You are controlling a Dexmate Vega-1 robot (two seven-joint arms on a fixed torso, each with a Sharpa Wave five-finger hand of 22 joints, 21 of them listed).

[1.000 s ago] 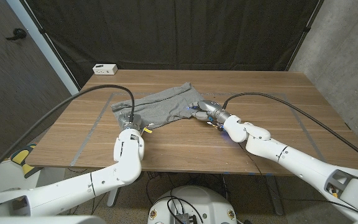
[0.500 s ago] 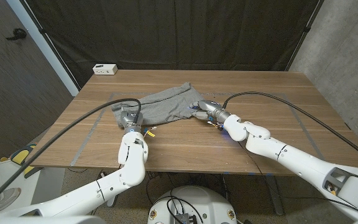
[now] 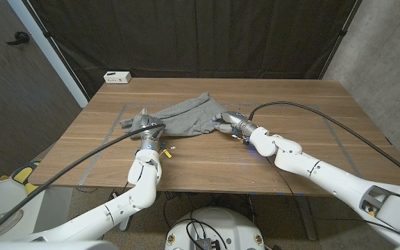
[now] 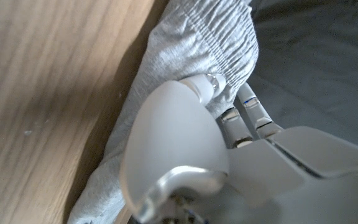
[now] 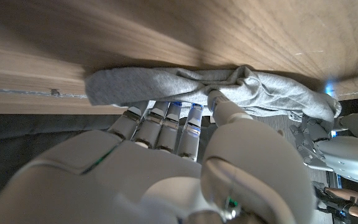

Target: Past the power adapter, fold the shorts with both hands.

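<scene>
Grey shorts [image 3: 182,114] lie bunched on the wooden table [image 3: 297,101], left of its middle. My left hand [image 3: 143,125] grips their left end, fingers curled into the cloth by the elastic waistband [image 4: 210,34]. The left wrist view has that hand [image 4: 173,143] close over the shorts [image 4: 166,68]. At the shorts' right end my right hand [image 3: 228,121] holds the fabric. In the right wrist view its fingers [image 5: 160,124] press into a raised fold of the shorts [image 5: 166,84], with my left hand [image 5: 328,149] beyond. A white power adapter [image 3: 117,77] sits at the table's far left corner.
Grey tape lines [image 3: 101,151] mark the table on the left and on the right [image 3: 342,149]. A black cable [image 3: 82,149] trails from my left arm, another [image 3: 325,118] from my right. A dark curtain hangs behind the table.
My left hand has moved away from me with the shorts' left end, and the cloth has drawn in narrower. The right hand has stayed about where it was, still holding its end.
</scene>
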